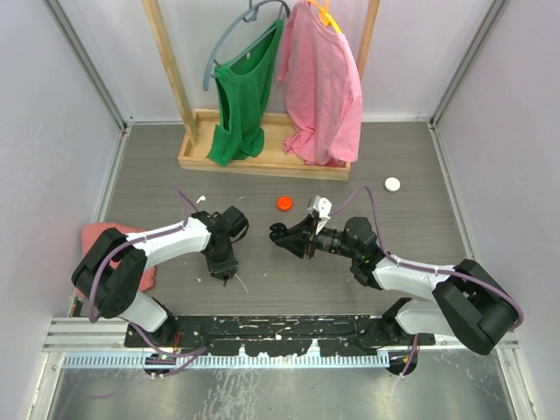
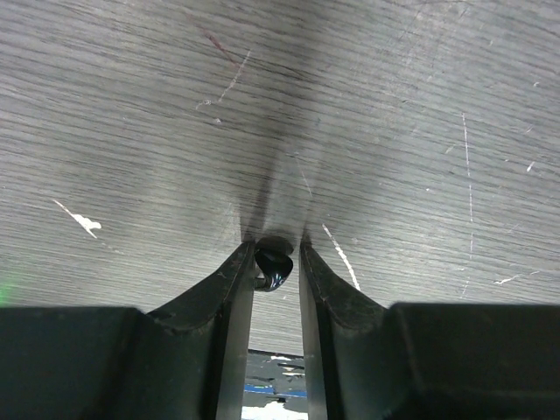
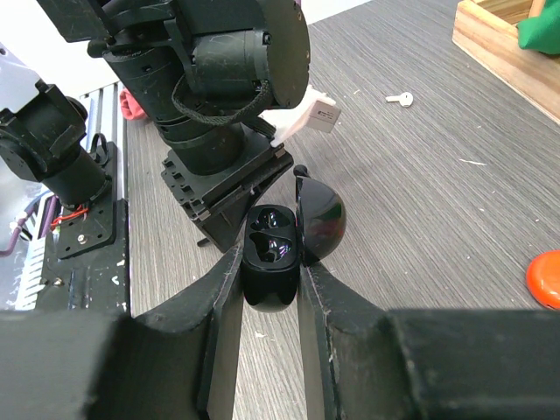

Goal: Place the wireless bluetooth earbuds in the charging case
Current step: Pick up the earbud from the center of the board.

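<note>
A tiny glossy black earbud (image 2: 273, 265) lies on the grey table between the tips of my left gripper (image 2: 276, 249), whose jaws have narrowed onto it. From above, the left gripper (image 1: 229, 278) points down at the table near the front. My right gripper (image 3: 272, 254) is shut on the black charging case (image 3: 267, 284). Its lid (image 3: 322, 219) stands open and its two wells face the camera. From above, the case (image 1: 278, 234) is held a little above the table's middle. A small white earbud (image 3: 401, 99) lies farther off on the table (image 1: 200, 199).
An orange-red puck (image 1: 284, 203) and a white puck (image 1: 392, 184) lie mid-table. A wooden rack base (image 1: 262, 157) at the back carries a green top (image 1: 245, 96) and a pink top (image 1: 322, 87). A pink cloth (image 1: 109, 236) lies by the left arm.
</note>
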`<act>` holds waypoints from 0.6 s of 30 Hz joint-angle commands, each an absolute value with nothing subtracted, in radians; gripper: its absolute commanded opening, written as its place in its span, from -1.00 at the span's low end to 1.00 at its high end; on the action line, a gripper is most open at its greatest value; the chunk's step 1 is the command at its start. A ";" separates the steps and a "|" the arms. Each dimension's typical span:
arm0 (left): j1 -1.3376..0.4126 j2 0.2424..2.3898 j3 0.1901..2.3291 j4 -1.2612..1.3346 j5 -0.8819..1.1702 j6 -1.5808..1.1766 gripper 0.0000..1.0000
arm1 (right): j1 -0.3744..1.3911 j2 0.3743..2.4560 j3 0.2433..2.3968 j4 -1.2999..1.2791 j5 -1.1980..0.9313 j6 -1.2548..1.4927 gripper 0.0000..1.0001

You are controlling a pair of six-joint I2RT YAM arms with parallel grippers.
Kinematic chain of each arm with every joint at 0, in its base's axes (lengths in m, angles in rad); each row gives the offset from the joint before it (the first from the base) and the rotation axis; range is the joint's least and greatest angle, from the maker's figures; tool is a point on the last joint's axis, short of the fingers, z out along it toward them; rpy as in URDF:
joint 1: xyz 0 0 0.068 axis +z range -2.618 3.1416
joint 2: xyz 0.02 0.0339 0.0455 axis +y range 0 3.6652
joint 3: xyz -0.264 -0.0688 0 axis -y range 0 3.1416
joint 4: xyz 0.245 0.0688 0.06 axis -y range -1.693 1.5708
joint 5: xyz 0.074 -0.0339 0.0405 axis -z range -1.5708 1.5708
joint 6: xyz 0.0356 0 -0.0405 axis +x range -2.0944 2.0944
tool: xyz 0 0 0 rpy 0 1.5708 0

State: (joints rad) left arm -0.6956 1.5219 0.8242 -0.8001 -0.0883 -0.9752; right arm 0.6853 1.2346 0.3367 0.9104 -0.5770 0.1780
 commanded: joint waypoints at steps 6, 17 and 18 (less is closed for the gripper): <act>-0.692 1.515 0.812 -0.773 -0.100 -0.976 -0.55 | 0.690 1.211 0.361 0.956 -0.575 0.162 -0.83; -0.693 1.390 0.835 -0.815 -0.138 -1.044 -0.84 | 0.690 1.204 0.355 0.962 -0.565 0.161 -0.83; -0.693 1.372 0.838 -0.813 -0.141 -1.051 -0.85 | 0.690 1.204 0.354 0.965 -0.565 0.163 -0.83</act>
State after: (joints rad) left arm -0.6952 1.4460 0.8230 -0.8021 -0.1024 -1.0100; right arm 0.6853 1.2346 0.3367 0.9108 -0.5766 0.1780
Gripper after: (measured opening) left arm 0.182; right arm 0.332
